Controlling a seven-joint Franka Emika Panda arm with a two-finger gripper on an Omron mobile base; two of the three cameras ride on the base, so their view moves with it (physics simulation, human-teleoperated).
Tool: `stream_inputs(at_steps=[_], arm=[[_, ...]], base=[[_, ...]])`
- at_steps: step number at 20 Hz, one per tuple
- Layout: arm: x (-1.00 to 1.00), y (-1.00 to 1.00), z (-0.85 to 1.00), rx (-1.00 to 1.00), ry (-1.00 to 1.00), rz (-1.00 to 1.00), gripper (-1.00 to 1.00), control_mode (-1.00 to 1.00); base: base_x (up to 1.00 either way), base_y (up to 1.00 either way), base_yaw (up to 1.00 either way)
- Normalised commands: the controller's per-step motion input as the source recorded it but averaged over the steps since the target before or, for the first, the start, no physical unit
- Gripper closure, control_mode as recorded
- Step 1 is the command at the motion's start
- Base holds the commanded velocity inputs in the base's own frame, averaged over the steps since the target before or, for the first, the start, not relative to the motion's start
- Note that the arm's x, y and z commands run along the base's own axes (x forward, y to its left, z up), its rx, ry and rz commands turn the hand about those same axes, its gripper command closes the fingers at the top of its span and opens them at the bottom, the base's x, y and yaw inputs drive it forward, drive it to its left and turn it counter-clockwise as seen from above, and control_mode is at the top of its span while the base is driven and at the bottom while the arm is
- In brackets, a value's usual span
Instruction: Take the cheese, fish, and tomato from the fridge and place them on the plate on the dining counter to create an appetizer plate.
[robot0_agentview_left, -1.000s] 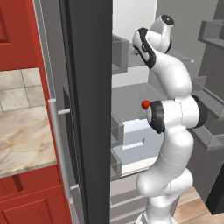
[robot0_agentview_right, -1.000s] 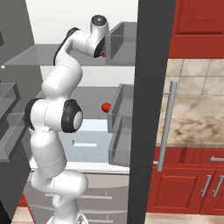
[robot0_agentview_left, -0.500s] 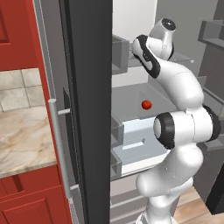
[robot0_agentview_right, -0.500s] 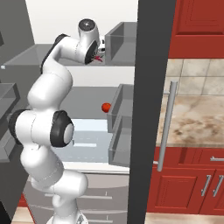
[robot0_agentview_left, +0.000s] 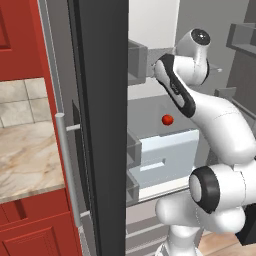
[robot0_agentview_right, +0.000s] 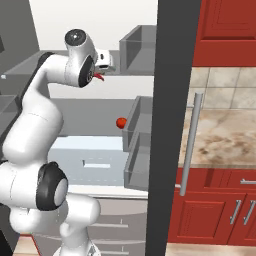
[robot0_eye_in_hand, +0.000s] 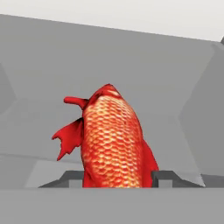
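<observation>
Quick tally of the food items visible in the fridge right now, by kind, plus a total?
Fish: 1, between the end effector fingertips
Tomato: 1, on a fridge shelf
Total: 2

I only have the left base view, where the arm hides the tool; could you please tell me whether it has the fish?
Observer: Yes. In the hand view the fish sits between the two fingertips of the tool.
Operator: Thank you. Is it visible from the other side?
Observer: A small red bit of it pokes out beside the wrist, level with the upper shelf.
Operator: And what lies beyond the fish?
Observer: A grey fridge bin.
</observation>
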Motion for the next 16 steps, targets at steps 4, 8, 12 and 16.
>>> stream_inputs(at_steps=[4, 8, 12, 16], arm=[[-1.0, 0.01, 0.0, 0.0, 0.0, 0.0, 1.0, -1.0], [-1.0, 0.0, 0.0, 0.0, -0.02, 0.0, 1.0, -1.0], [0.0, 0.0, 0.0, 0.0, 0.0, 0.0, 1.0, 1.0], [0.0, 0.0, 0.0, 0.0, 0.0, 0.0, 1.0, 1.0]], base=[[0.0, 0.0, 0.0], [0.0, 0.0, 0.0], [-1.0, 0.0, -0.05], [-1.0, 0.0, -0.06]])
